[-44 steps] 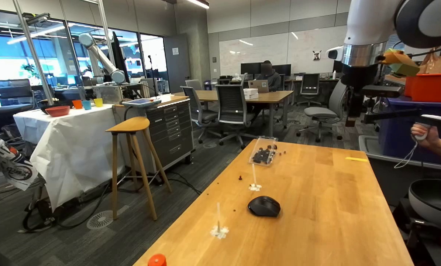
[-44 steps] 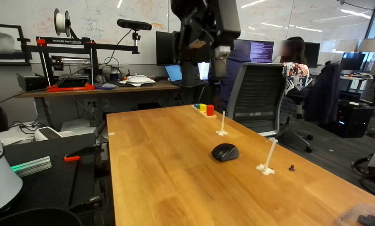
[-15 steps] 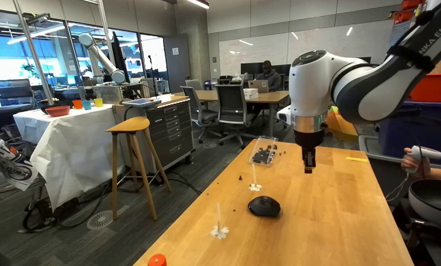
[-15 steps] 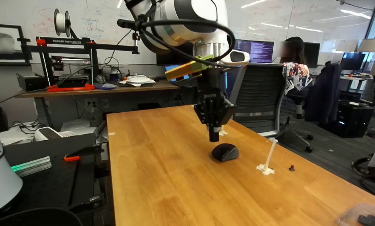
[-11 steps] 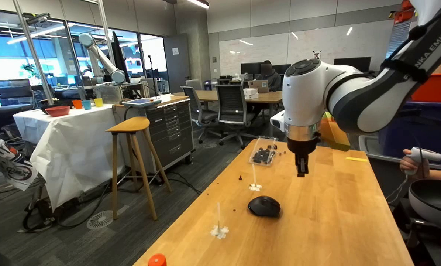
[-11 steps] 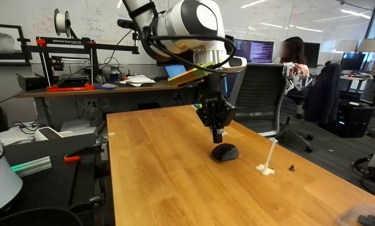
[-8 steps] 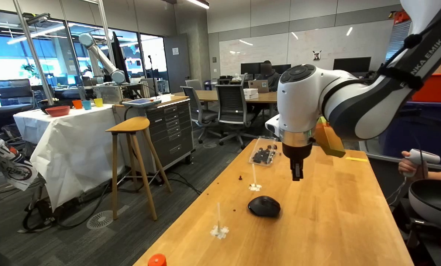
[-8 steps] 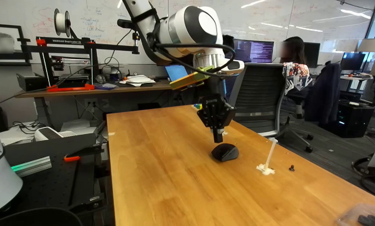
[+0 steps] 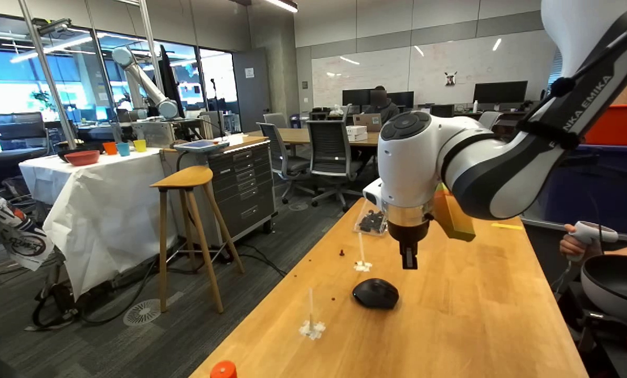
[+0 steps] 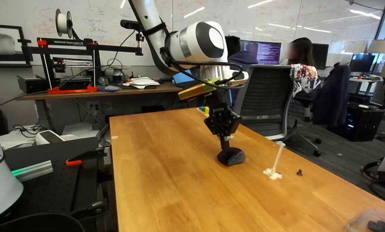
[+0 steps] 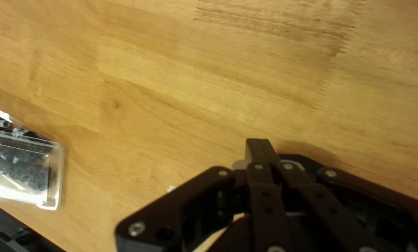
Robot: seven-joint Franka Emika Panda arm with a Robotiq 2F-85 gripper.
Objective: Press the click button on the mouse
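The mouse (image 9: 375, 293), black and domed, lies on the wooden table (image 9: 481, 315). My gripper (image 9: 409, 265) points downward just up and to the right of it, with a small gap to the mouse in this exterior view. Seen in an exterior view, the tips of the gripper (image 10: 225, 147) overlap the upper edge of the mouse (image 10: 232, 157); whether they touch cannot be told. The wrist view shows the fingers (image 11: 261, 150) pressed together with nothing between them. Only a dark edge of the mouse (image 11: 305, 161) shows there, the rest hidden behind the gripper.
Two thin pale pegs stand taped to the table, a far peg (image 9: 361, 249) and a nearer peg (image 9: 310, 312). A clear plastic box (image 11: 56, 175) of small dark parts lies near the table's edge. An orange-red object (image 9: 223, 369) sits at the near edge.
The arm has come in over the table. Over the last second, my shut gripper has moved lower and closer to the mouse, leftward in an exterior view. The mouse has not moved.
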